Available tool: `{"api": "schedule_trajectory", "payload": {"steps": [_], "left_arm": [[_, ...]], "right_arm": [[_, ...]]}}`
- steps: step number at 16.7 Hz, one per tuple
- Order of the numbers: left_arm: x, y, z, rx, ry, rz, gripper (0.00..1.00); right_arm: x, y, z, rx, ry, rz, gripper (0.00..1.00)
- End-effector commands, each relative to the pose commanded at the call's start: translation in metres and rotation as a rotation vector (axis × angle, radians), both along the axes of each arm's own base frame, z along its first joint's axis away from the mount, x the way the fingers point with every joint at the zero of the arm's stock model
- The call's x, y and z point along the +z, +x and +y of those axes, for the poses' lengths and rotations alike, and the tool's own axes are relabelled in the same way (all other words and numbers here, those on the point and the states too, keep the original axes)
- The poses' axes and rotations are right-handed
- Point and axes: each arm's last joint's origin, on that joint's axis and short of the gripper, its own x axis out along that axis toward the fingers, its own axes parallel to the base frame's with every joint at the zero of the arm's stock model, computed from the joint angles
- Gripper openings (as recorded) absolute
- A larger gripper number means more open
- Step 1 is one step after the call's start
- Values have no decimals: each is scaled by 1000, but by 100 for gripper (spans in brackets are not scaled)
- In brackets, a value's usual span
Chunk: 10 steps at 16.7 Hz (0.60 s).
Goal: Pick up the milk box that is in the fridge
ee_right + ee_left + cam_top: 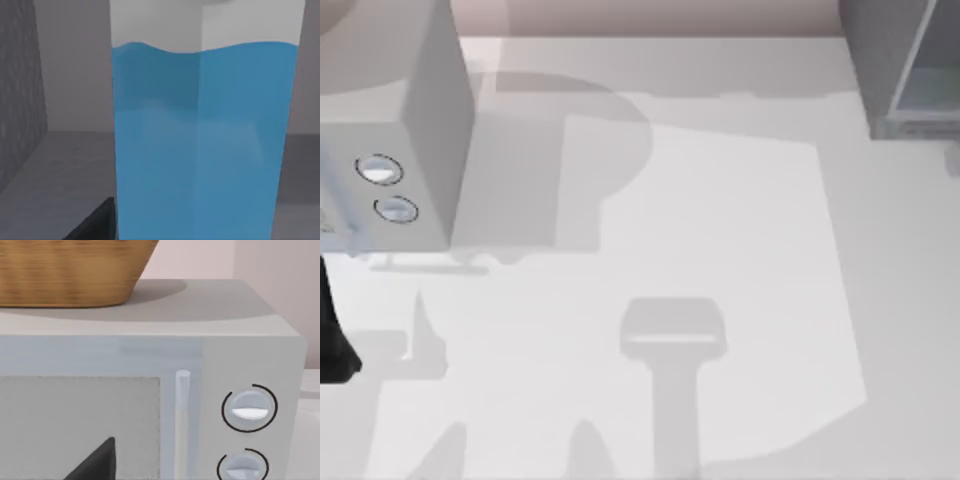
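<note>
1. The fridge (905, 65) stands at the top view's far right corner of the table (720, 250), a plain grey cabinet with a pale bluish panel and a light frame edge.
2. The milk box (200, 140) is inside the fridge: the right wrist view shows it upright on the grey floor of the cabinet, with grey walls behind it and to one side.
3. The carton's sides are bright blue under a white top part, with a wavy line where the two colours meet. One vertical corner edge faces the camera.
4. The right gripper is very near the milk box. One dark fingertip (95, 222) shows just beside the carton's blue side. I cannot tell how far the claw is spread, nor whether it has hold of the carton or even touches it.
5. Well away from the fridge, across the table at the top view's left edge, stands a grey box with two round knobs (395, 130).
6. The left wrist view looks at that box's front, with its window, upright handle (182, 420) and two knobs one above the other. A woven basket (70, 270) sits on its top.
7. One dark left fingertip (95, 465) shows in front of the window. Whether that claw is spread or closed I cannot tell.
8. A dark part of the left arm (335, 340) shows at the table's left edge, below the knobbed box.
</note>
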Motion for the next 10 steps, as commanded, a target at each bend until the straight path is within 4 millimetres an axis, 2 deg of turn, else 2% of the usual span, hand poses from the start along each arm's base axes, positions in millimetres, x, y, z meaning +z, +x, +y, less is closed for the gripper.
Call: {"api": "schedule_trajectory", "payload": {"steps": [2, 4, 10], "left_arm": [[0, 0, 0, 0, 0, 0, 100], [0, 0, 0, 0, 0, 0, 100], [0, 0, 0, 0, 0, 0, 100]], "right_arm": [[0, 22, 9, -4, 5, 14, 100], [1, 33, 15, -7, 7, 23, 100], [2, 34, 14, -9, 7, 21, 100]]}}
